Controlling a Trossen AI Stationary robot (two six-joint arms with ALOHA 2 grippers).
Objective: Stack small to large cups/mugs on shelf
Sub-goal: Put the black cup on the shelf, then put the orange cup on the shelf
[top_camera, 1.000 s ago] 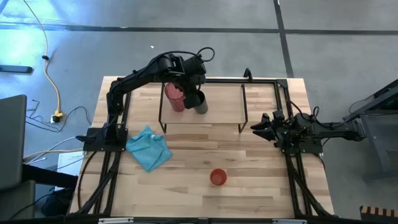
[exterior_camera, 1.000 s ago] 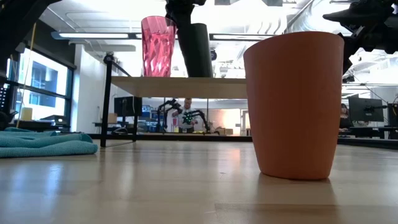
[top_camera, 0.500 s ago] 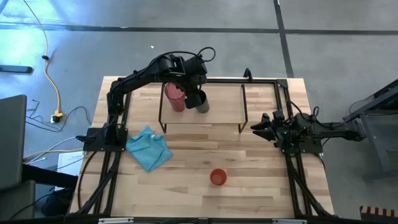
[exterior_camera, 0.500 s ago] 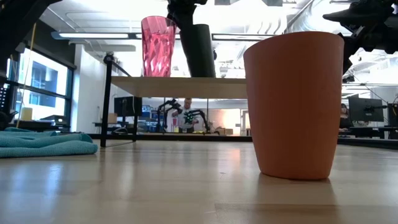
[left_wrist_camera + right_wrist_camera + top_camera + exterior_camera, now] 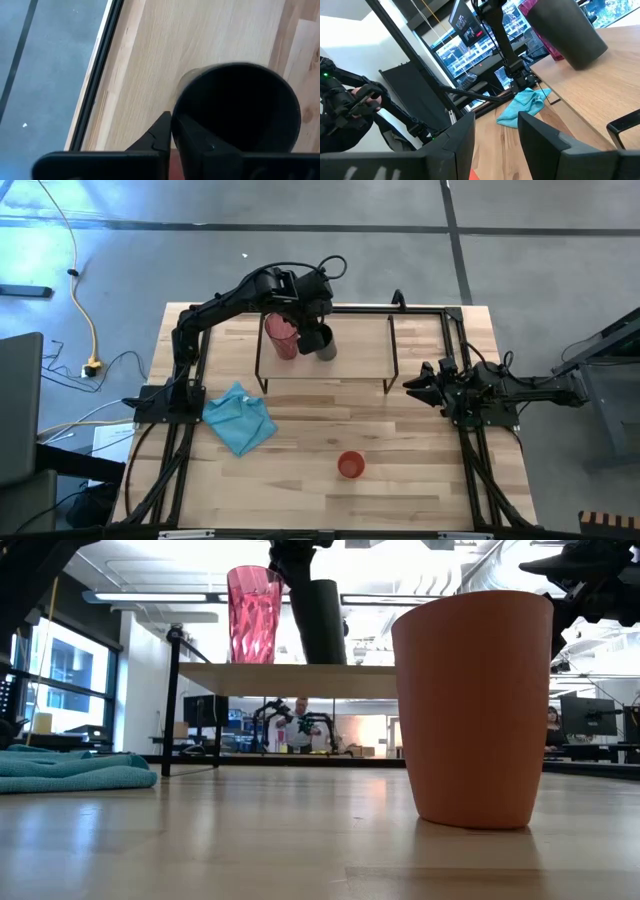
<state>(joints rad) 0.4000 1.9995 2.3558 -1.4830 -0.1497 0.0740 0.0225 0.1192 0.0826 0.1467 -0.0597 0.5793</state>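
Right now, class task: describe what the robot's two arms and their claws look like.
Both arms are dark, jointed and slim, with black cables looping along them. The left claw and the right claw each end in two flat, tapering black fingers set on a broad black bar. Pale slanted markings show on the right claw's bar.

Bright overhead ceiling lights glare in the low view; the near red-orange cup (image 5: 472,708) looks soft.
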